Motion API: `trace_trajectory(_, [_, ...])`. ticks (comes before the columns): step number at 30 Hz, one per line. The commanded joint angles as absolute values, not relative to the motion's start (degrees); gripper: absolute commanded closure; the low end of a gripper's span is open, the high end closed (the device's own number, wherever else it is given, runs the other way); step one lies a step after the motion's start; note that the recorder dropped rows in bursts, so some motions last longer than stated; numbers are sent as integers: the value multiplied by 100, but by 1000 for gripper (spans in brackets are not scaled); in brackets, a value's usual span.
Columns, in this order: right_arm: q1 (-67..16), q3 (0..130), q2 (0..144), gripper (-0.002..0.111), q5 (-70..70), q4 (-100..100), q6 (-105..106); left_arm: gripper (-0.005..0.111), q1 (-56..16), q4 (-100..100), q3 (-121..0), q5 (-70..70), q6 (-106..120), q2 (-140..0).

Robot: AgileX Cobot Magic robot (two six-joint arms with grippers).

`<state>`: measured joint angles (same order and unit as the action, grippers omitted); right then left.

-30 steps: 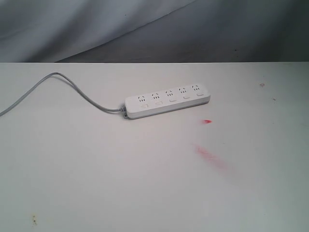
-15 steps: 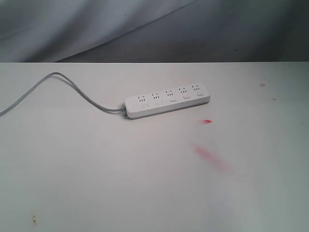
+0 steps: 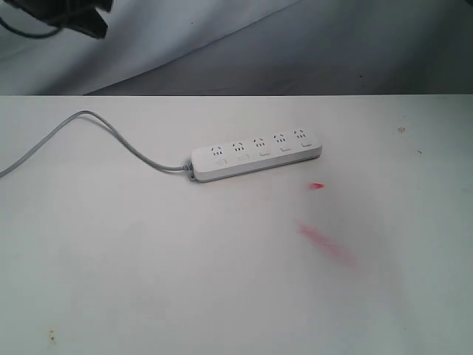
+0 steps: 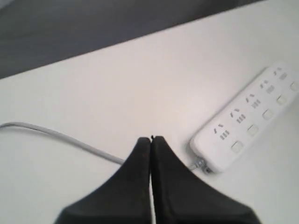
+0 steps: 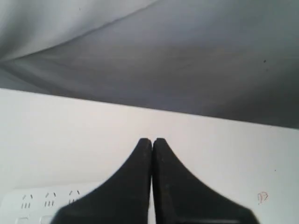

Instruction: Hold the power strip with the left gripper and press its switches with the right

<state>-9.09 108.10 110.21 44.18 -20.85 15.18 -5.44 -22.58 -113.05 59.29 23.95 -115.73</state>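
The white power strip (image 3: 256,153) lies flat on the white table, its grey cord (image 3: 111,134) trailing off to the left. A row of small white switches (image 3: 263,154) runs along its near side. A black part of the left arm (image 3: 77,16) shows in the top left corner of the exterior view, far from the strip. In the left wrist view, my left gripper (image 4: 151,138) is shut and empty above the cord (image 4: 60,136), with the power strip (image 4: 252,121) off to one side. My right gripper (image 5: 152,139) is shut and empty, with the power strip (image 5: 37,203) partly hidden behind it.
Two red smears mark the table, a small one (image 3: 317,186) and a longer one (image 3: 325,244), in front of the strip's right end. A grey cloth backdrop (image 3: 295,44) hangs behind the table's far edge.
A black part of the left arm has come into the exterior view at the top left corner. The power strip and cord have not moved.
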Motion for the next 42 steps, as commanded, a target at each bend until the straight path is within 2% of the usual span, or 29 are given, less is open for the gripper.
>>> trace_trajectory(1, [-926,10877,11574,108,4520,-2208,1728,107,-882,-1943,-11363,5803,2910,-12202])
trace_trajectory(9, [-1107,10877,12239,108,4729,-2453,1947,107,-1653,-1423,-11363,5857,3168,-13092])
trace_trajectory(15, [-1432,10877,12519,108,4833,-2553,2141,107,-1932,-1409,-11363,5494,3168,-13427])
trace_trajectory(29, [-1546,10877,12925,108,4764,-2621,2141,107,-1957,-1625,-11363,4359,3164,-14179])
trace_trajectory(37, [-1546,10877,13094,108,4739,-2628,2204,107,-1957,-3506,-11372,3922,4084,-14227])
trace_trajectory(42, [-1546,10877,13144,108,4751,-2628,2204,107,-1995,-2712,-11685,3922,3536,-14087])
